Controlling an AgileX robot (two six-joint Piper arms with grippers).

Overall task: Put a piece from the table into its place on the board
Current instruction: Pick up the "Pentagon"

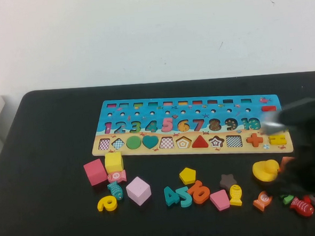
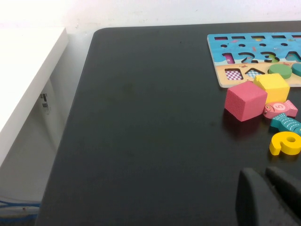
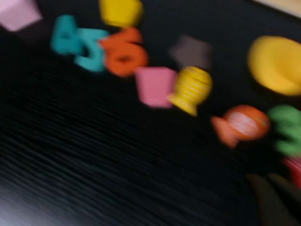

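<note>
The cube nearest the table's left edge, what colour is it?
Pink cube, clearest in the left wrist view.

The right end effector (image 1: 303, 141) is a dark blur (fingers unreadable), hiding part of the board (image 1: 146, 109).

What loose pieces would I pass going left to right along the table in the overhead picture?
Pink cube → yellow 6 → lilac cube → teal 4 → yellow pentagon → pink block → yellow fish → orange fish → red fish.
</note>
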